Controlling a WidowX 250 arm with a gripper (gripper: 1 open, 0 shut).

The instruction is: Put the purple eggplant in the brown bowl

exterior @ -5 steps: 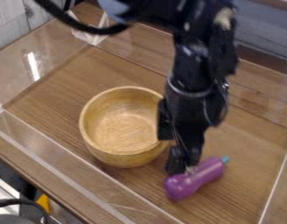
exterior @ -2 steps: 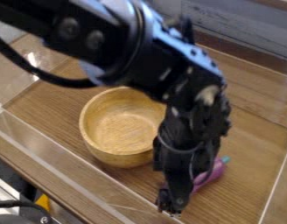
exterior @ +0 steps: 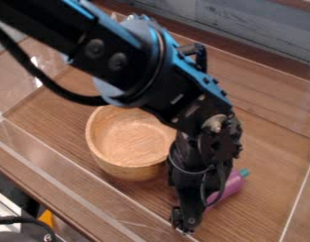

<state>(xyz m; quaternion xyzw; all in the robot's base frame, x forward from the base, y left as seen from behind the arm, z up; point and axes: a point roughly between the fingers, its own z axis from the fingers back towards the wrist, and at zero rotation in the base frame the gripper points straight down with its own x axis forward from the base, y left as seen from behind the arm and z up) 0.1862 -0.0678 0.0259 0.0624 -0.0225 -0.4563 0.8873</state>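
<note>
Since the glossy purple eggplant [exterior: 229,182], lying just right of the brown bowl [exterior: 120,168], looks light and slippery, close your wide-open gripper [exterior: 185,223] across its fat middle.

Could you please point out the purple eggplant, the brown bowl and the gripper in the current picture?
purple eggplant [exterior: 229,183]: camera view, visible purple body beside the arm.
brown bowl [exterior: 110,163]: camera view, front wall.
gripper [exterior: 185,220]: camera view, between its lowered fingertips.
</note>
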